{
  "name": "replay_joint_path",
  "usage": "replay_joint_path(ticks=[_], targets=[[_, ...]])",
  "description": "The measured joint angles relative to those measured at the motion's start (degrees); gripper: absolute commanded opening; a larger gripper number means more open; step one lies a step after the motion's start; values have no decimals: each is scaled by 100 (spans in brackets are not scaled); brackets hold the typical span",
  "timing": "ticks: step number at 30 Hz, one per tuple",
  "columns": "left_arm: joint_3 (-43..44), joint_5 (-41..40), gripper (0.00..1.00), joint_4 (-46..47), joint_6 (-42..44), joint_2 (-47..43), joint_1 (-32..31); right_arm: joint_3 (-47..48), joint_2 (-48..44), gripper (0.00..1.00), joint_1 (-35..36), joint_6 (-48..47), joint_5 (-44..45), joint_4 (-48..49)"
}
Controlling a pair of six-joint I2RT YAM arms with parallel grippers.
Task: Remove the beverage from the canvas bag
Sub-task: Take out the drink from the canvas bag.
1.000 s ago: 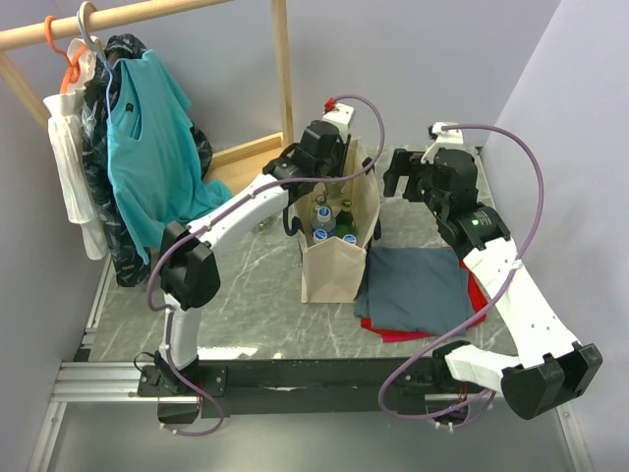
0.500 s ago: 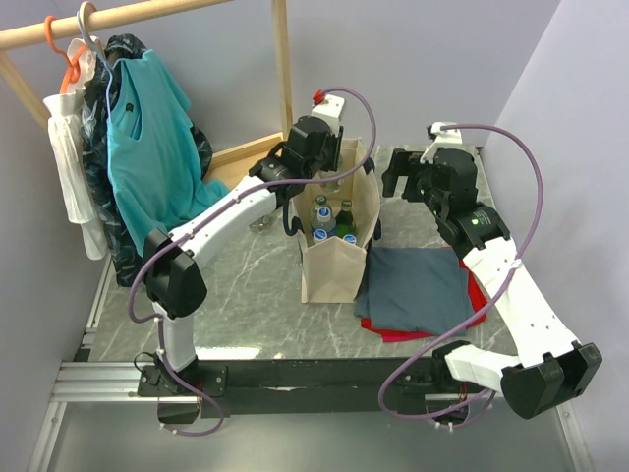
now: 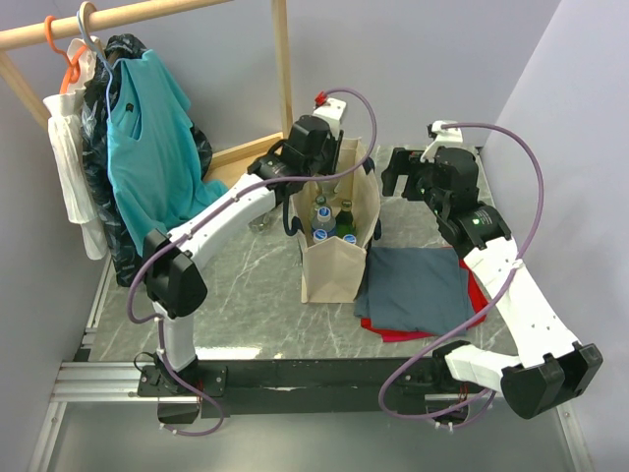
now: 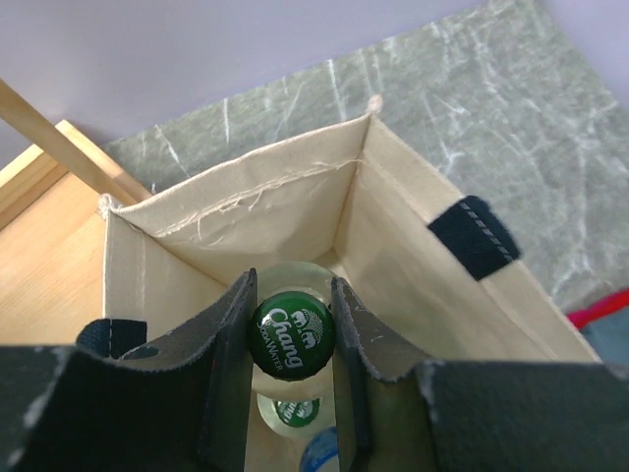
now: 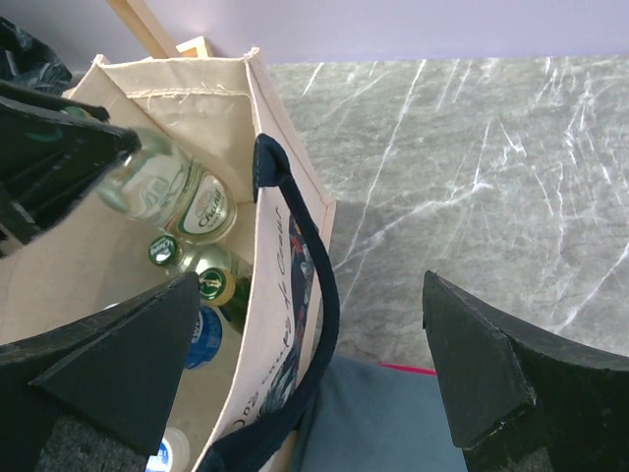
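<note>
Left wrist view: left gripper (image 4: 292,285) clamped on the green-capped bottle (image 4: 292,337), inside the canvas bag (image 4: 265,211) near its far wall.
Right gripper (image 5: 310,295): fingers spread wide, holding nothing — over the bag's navy handle (image 5: 267,167).
In the way: other bottles (image 5: 211,339) crowded just beneath.
Beside bag: grey-blue cloth (image 3: 418,285) — on the marble table (image 3: 246,295).

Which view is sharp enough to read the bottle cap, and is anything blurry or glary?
Left wrist view: the green cap is crisp, its Chang lettering legible, while the left fingers beside it are dark and soft. Right wrist view: the right fingers are blurred black shapes; the clear bottle shows mild glare. Top external view: even light, no print legible.
</note>
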Motion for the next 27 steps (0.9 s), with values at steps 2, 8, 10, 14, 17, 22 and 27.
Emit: replay_joint_path(ticks=[2, 8, 10, 14, 17, 22, 27], targets=[[162, 81, 1, -153, 7, 0, 0, 2, 0, 100, 0, 9, -11, 2], [485, 212, 1, -306, 11, -114, 0, 7, 0, 100, 0, 37, -68, 0], [525, 232, 1, -402, 11, -179, 0, 9, 2, 100, 0, 46, -90, -2], [549, 254, 1, -518, 11, -271, 0, 11, 2, 100, 0, 59, -116, -2], [551, 275, 1, -623, 11, -339, 0, 11, 2, 100, 0, 61, -120, 0], [551, 293, 1, -793, 11, -476, 0, 11, 2, 100, 0, 63, -140, -2], [551, 337, 1, -791, 9, -649, 0, 11, 2, 100, 0, 83, -170, 0]])
